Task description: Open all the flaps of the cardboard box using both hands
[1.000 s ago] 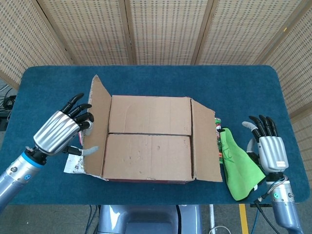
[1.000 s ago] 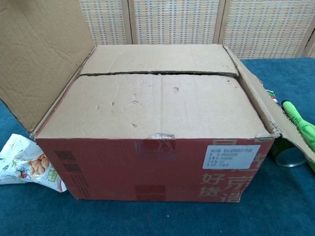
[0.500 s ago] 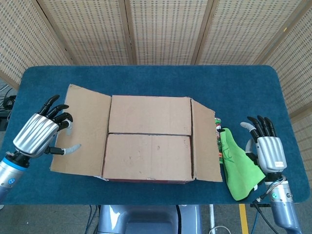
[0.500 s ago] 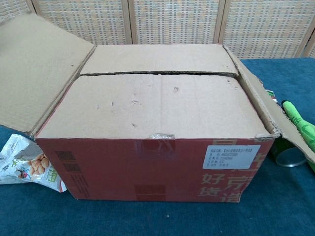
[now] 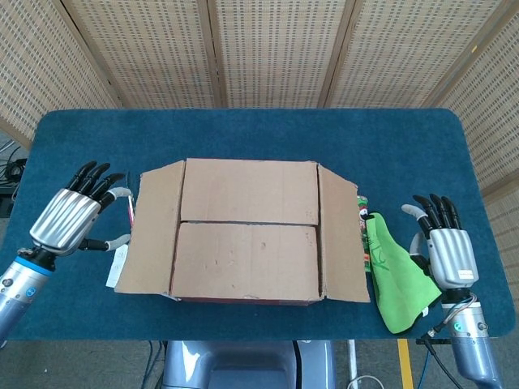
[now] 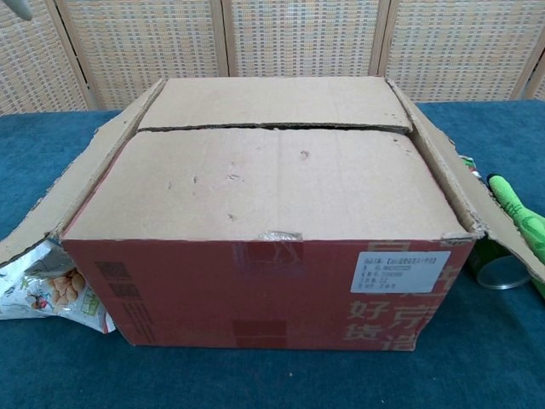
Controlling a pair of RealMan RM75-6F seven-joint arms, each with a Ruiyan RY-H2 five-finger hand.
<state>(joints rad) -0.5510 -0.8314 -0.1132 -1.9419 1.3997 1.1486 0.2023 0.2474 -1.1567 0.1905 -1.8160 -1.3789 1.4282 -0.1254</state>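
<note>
Cardboard box at the centre of the blue table; side flaps folded out, two long flaps lying closed.

Head view: the left flap and right flap are seen sloping outward; the far flap and near flap meet along a seam. The left hand is held just left of the left flap, fingers spread, nothing gripped. The right hand is held at the table's right edge, fingers apart, empty, beside a green cloth. Chest view: the box's red front with a white label is shown; a snack bag lies under the left flap, a green can under the right flap. Neither hand's body is seen here.
</note>
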